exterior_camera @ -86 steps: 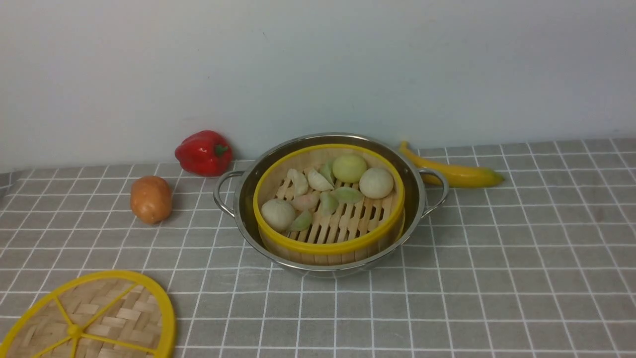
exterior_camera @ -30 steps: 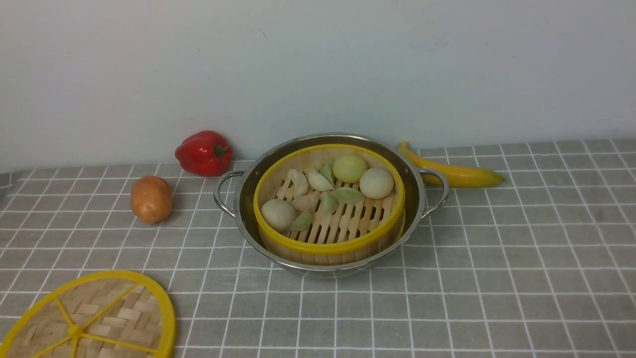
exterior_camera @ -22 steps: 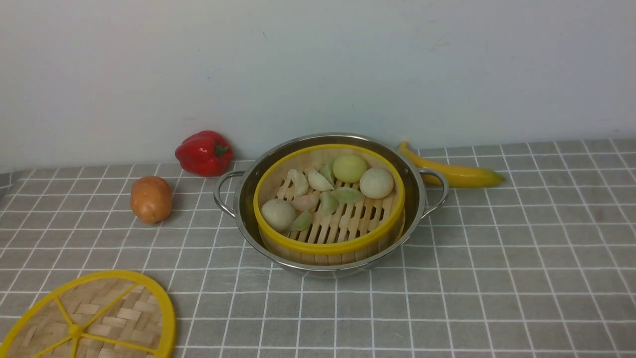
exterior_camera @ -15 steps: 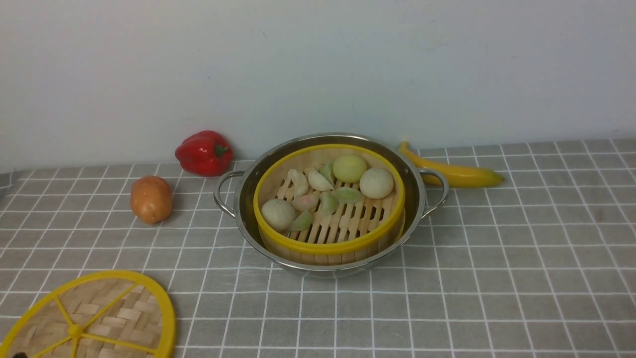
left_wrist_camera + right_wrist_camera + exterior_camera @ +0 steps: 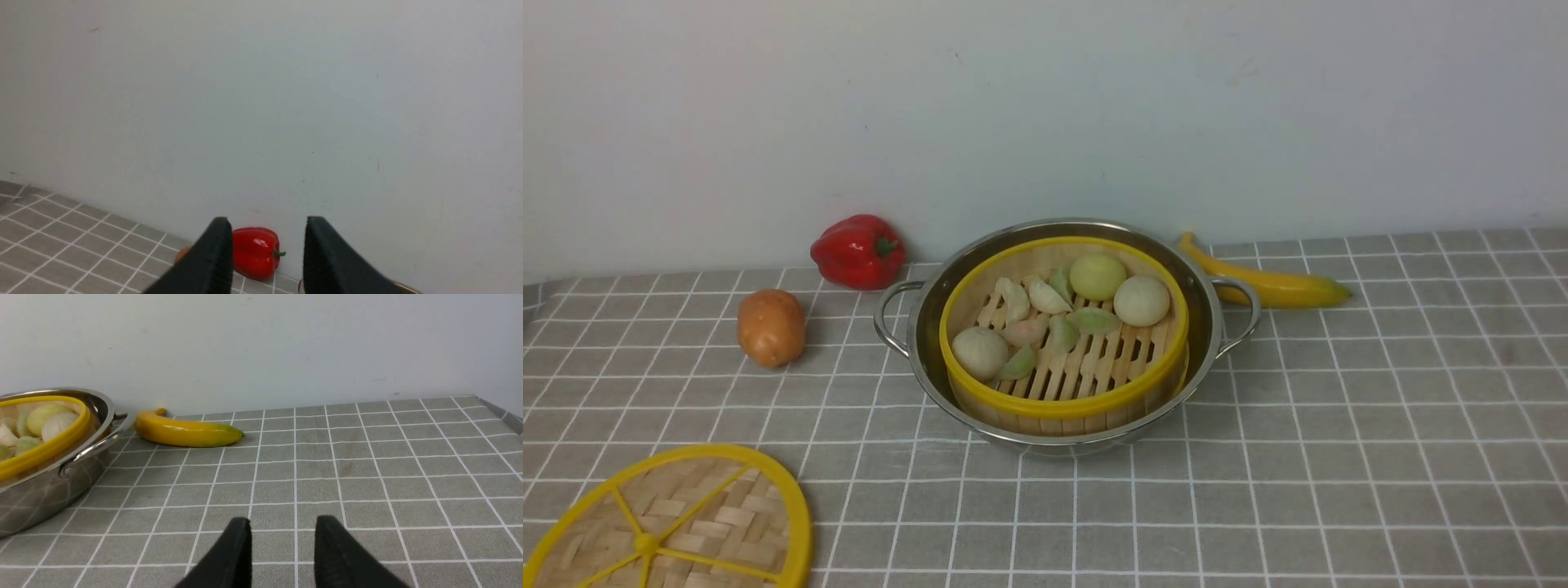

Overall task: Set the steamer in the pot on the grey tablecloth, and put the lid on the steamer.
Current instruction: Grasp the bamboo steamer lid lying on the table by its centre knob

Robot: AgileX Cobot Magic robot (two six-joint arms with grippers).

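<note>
The steamer point(image 5: 1062, 404), holding pale buns and dumplings, sits inside the steel pot point(image 5: 920, 327) in the middle of the grey tablecloth point(image 5: 1339, 457). The lid point(image 5: 703, 514) lies flat on the cloth at the front left, partly cut off by the frame edge. Neither gripper shows in the front view. In the left wrist view my left gripper point(image 5: 265, 222) is open and empty, raised and facing the wall. In the right wrist view my right gripper point(image 5: 282, 522) is open and empty over bare cloth, to the right of the pot point(image 5: 49, 490) and steamer point(image 5: 49, 447).
A red pepper point(image 5: 858, 251) stands by the wall behind and left of the pot, and also shows in the left wrist view point(image 5: 255, 253). A potato point(image 5: 770, 327) lies left of the pot. A banana point(image 5: 1270, 282) lies behind the pot's right handle, also in the right wrist view point(image 5: 186, 433).
A small dark tip showed at the front view's bottom left edge half a second ago and is out of view now. The pot, steamer and lid have not moved.
</note>
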